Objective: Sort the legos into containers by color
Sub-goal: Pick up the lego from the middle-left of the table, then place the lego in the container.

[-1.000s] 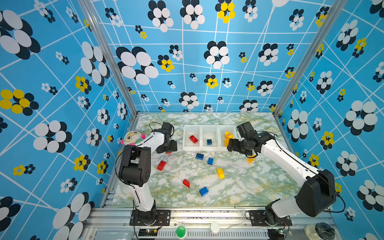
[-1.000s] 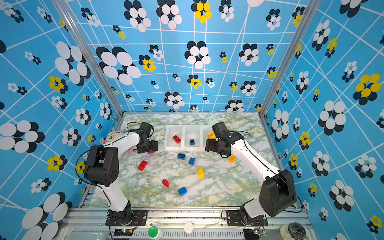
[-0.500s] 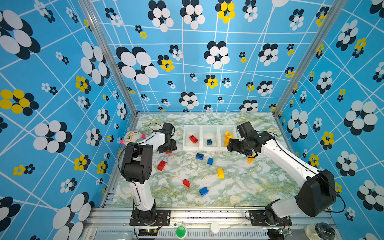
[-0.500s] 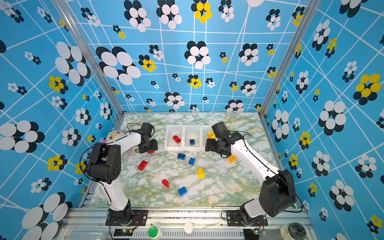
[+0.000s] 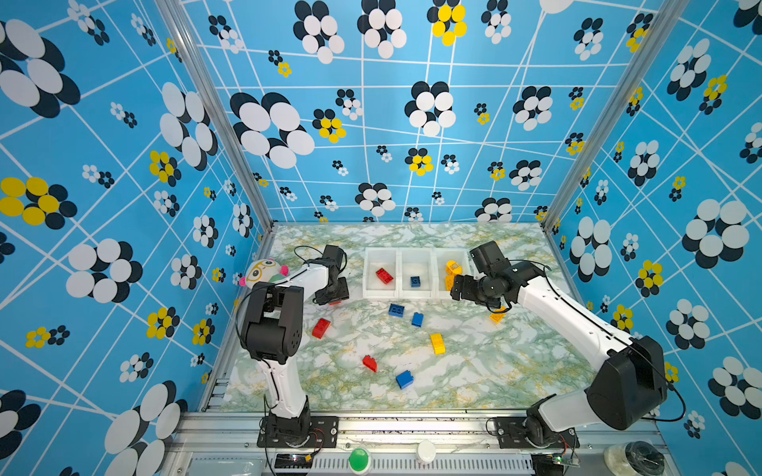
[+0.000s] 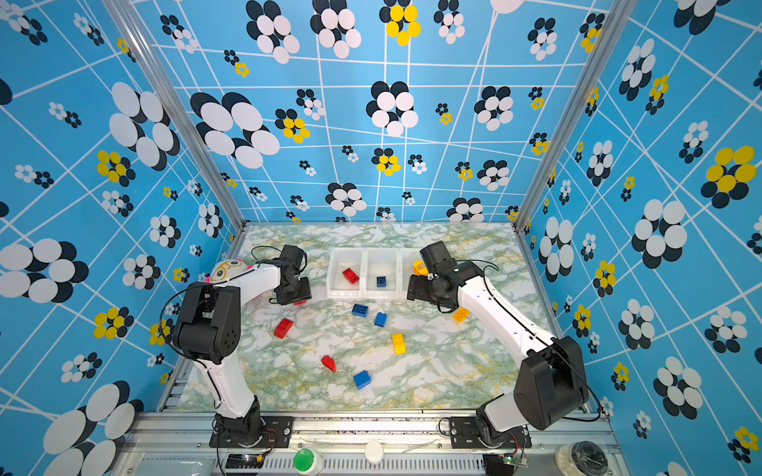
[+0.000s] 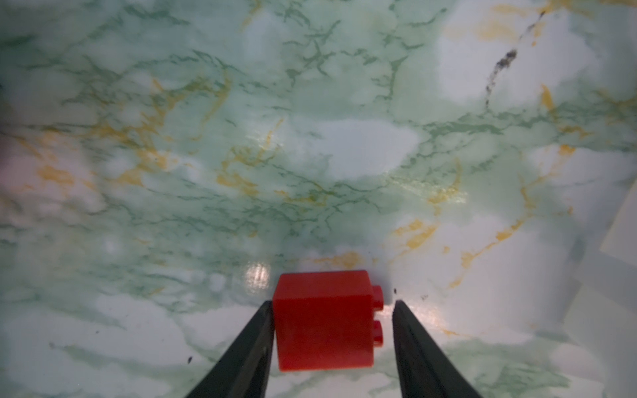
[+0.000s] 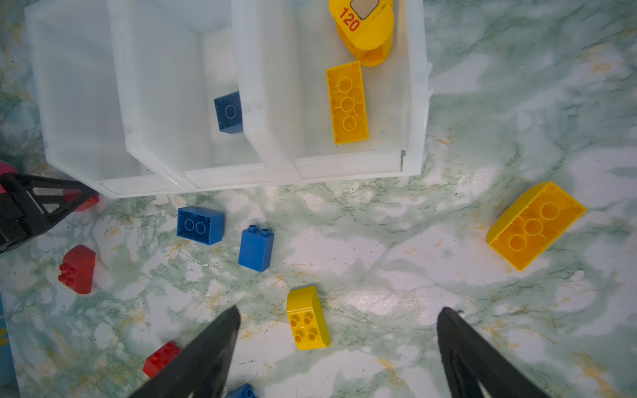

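Left claw (image 7: 332,306) is straddling a red brick (image 7: 324,320) on the tabletop (image 7: 310,155), one finger touching it, the other seemingly just clear, while the right claw (image 8: 339,313) is hanging wide open and empty above a yellow brick (image 8: 307,318) near the three white bins (image 8: 262,151).

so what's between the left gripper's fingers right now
A small red brick on its side sits between the left gripper fingers, in the left wrist view; one side shows a gap.
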### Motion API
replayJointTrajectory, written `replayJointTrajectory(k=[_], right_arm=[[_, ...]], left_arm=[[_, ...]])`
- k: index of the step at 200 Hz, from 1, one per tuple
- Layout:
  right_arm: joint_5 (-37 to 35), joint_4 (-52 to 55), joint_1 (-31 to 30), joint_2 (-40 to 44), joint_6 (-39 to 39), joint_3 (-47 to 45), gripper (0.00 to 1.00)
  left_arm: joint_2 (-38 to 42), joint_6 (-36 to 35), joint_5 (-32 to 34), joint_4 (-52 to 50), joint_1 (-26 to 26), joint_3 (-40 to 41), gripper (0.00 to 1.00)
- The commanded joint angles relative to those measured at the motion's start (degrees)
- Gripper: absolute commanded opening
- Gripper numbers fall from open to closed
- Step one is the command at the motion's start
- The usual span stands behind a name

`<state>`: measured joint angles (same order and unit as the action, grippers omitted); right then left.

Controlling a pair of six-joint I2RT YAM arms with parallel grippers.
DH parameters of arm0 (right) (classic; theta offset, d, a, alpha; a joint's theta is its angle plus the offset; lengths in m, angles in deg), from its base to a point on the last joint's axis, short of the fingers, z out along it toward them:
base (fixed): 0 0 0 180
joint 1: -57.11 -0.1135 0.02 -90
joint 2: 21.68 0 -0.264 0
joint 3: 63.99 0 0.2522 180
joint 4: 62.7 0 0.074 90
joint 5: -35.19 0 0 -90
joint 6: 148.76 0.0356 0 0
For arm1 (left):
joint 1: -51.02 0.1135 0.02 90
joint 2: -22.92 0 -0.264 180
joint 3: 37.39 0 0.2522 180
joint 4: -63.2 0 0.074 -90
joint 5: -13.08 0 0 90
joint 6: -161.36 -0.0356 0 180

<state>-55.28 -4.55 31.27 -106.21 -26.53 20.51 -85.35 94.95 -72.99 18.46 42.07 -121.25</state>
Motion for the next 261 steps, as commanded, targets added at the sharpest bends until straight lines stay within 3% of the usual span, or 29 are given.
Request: replayJointTrajectory(k=[1,32,38,68,162,227,261], right_arm=[[0.5,0.5,-0.3,0.3,0.7,0.1,0.92],[0.4,0.7,-0.3,0.3,0.8,0.2,0.92],[0.4,0.6,-0.3,0.4,0.8,0.3,0.92],[0.4,0.8,-0.3,0.6,0.8,0.3,0.92],[0.4,0.7,-0.3,1.5,1.3,-0.5,0.92],[0.2,0.8,-0.3,2.4,1.4,-1.0,0.92],[0.5,0.5,-0.3,2.4,1.6,-1.3,0.92]], left_arm=[[-1.0,0.7,0.1,0.0,0.0,0.7,0.52],[-0.9,0.6,0.1,-0.1,-0.2,0.6,0.44],[-0.8,0.6,0.1,-0.2,-0.3,0.6,0.39],[1.1,0.7,0.2,-0.4,-0.7,1.1,0.36],[13.5,0.9,2.9,-2.6,-3.9,2.5,0.33],[17.3,1.2,2.4,-2.9,-4.9,5.2,0.33],[18.5,1.7,2.6,-3.7,-8.0,2.2,0.33]])
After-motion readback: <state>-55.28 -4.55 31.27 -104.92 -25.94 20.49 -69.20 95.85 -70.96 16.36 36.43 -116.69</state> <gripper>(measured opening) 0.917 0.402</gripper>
